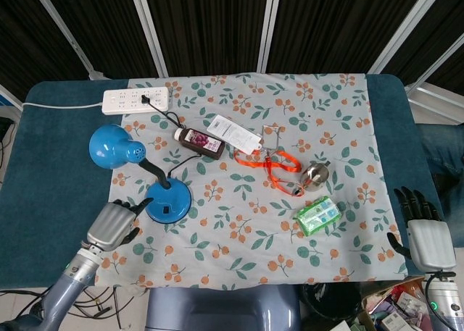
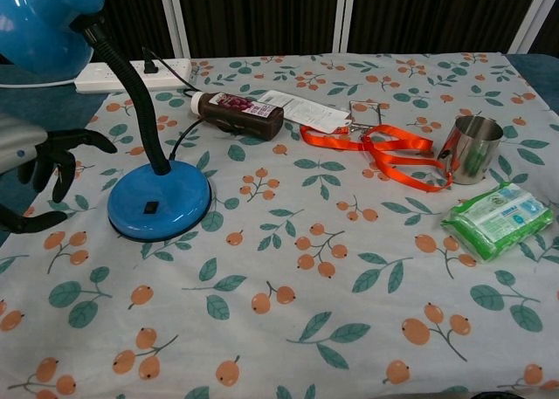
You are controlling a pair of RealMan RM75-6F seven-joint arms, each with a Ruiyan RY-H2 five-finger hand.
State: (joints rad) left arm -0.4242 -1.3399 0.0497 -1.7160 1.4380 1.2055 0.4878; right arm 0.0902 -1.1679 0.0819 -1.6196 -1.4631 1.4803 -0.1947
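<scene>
Blue lamp base (image 2: 160, 209) just beside left hand (image 2: 35, 168) fingers (image 2: 63, 172)

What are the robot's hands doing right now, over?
Left hand open, fingers spread, just left of the blue lamp, not touching. Right hand open at the table edge, holding nothing. Lamp upright, cord plugged into the power strip.

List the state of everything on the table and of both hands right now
Desk lamp: upright, plugged in, head tilted down.
Power strip: lamp plug in it.
Dark bottle: lying on its side, capped.
Steel cup: upright.
Orange lanyard: loosely tangled, flat.
Green wipes pack: flat, closed.
Left hand: open, beside the lamp base.
Right hand: open, fingers apart, off the cloth.
</scene>
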